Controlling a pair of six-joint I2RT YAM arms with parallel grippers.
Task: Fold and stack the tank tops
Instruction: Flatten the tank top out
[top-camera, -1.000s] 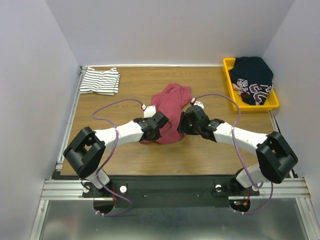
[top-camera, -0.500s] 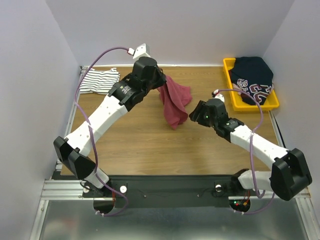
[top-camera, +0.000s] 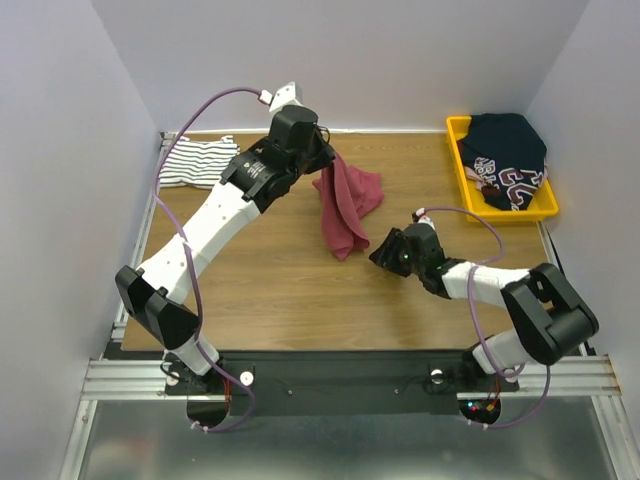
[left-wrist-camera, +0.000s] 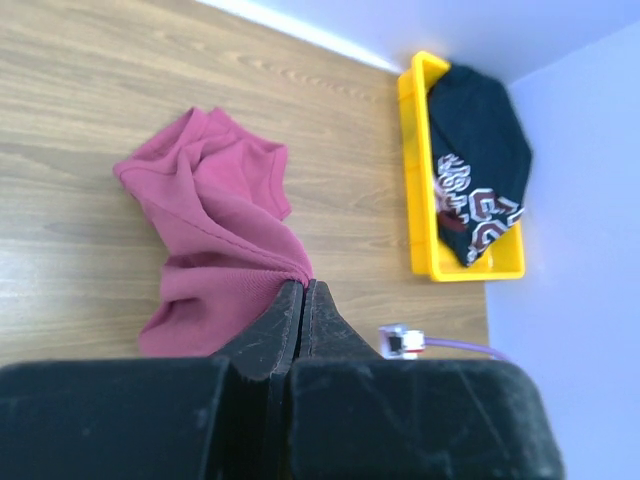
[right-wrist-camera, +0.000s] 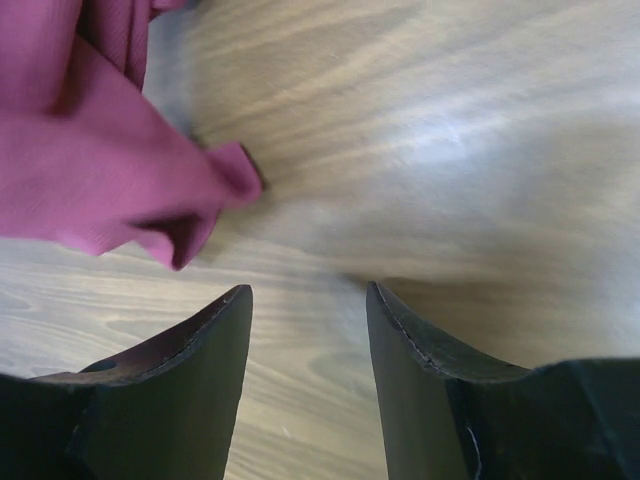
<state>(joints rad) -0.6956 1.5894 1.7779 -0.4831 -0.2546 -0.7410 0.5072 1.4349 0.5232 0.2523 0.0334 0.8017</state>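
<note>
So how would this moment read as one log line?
left fingers: shut on maroon top, hanging | right fingers: open, empty, by its lower end | striped top: far left corner

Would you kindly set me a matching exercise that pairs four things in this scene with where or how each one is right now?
Things:
1. maroon tank top
2. striped tank top
3. yellow bin
4. right gripper

States:
A. lies at the far left corner of the table
B. fingers open, holding nothing
C. hangs pinched in the left gripper
D. holds a dark garment at the far right edge

Pairs: 1-C, 2-A, 3-D, 4-B
</note>
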